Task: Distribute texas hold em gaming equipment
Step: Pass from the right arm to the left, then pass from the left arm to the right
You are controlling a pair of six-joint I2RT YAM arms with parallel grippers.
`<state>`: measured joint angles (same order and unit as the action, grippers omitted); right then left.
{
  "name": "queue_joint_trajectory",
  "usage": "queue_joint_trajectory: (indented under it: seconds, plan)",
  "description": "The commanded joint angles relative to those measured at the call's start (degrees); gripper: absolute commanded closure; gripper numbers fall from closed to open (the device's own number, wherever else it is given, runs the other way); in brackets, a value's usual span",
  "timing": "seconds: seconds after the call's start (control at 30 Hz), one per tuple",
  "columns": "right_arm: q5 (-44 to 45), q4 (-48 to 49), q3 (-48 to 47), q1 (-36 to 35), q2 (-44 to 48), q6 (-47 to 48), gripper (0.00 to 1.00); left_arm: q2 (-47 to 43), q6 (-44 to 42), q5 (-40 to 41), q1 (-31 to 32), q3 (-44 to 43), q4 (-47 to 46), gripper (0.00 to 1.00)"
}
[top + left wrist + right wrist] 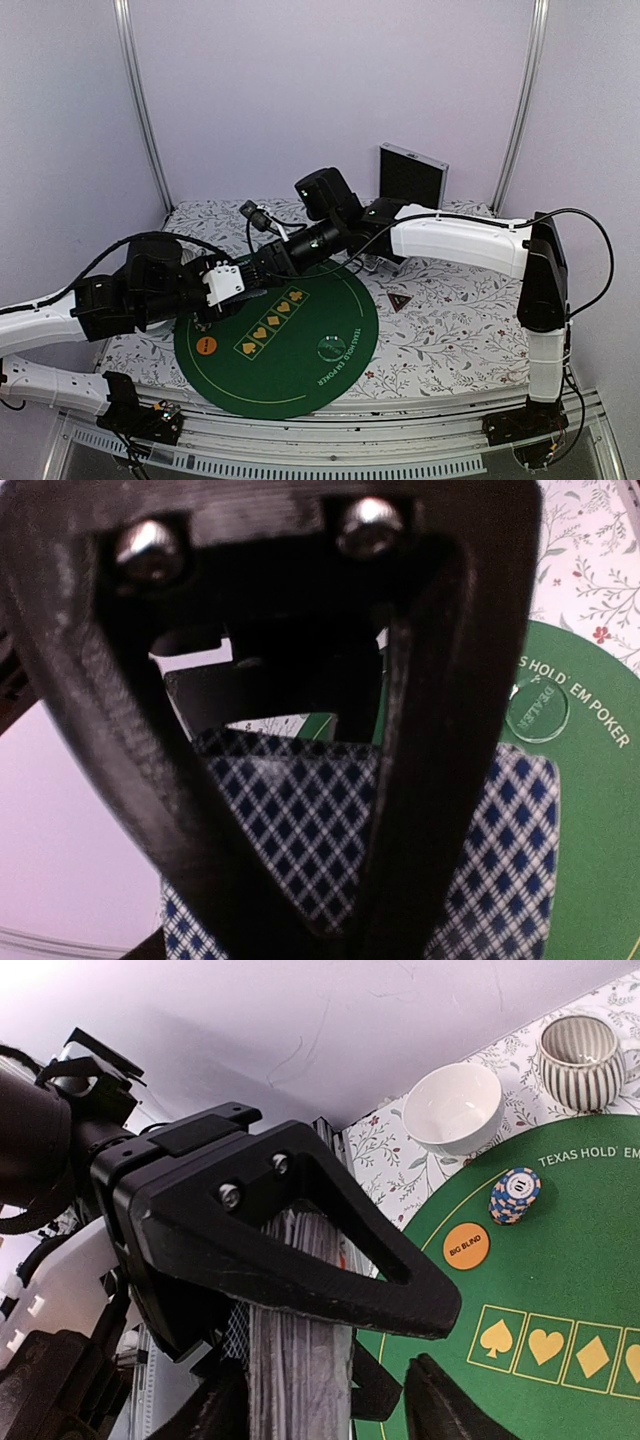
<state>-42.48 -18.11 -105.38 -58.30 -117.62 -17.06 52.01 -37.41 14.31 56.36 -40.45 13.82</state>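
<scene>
My left gripper (236,284) is shut on a deck of blue-checked playing cards (300,830), held well above the left part of the round green poker mat (300,375). The right wrist view shows the deck edge-on (300,1360). My right gripper (435,1340) reaches across to the deck, with its jaws apart and the deck's edge between them. An orange "big blind" disc (466,1245) and a short stack of blue-and-orange chips (515,1195) lie on the mat. A clear "dealer" disc (537,708) lies near the mat's front. A small dark red-edged triangle (398,301) lies on the cloth to the right.
A white bowl (452,1108) and a striped cup (580,1060) stand on the flowered cloth just beyond the mat's left edge. A black case (411,178) stands upright at the back. The two arms meet over the mat's left side.
</scene>
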Motion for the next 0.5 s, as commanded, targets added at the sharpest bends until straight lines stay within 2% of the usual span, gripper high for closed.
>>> queue_joint_trajectory:
  seconds: [0.0, 0.27, 0.47]
  plan:
    - [1.4, 1.2, -1.1, 0.0, -2.3, -2.2, 0.42, -0.8, 0.8, 0.0, 0.1, 0.2, -3.1, 0.50]
    - [4.8, 1.1, 4.0, 2.3, 1.0, -4.1, 0.39, -1.3, 1.7, 0.4, -0.1, 0.3, -1.0, 0.50]
    - [3.3, 1.0, 5.2, 2.9, 2.8, -3.4, 0.39, -1.0, 3.0, 0.6, -0.5, 0.8, -0.7, 0.50]
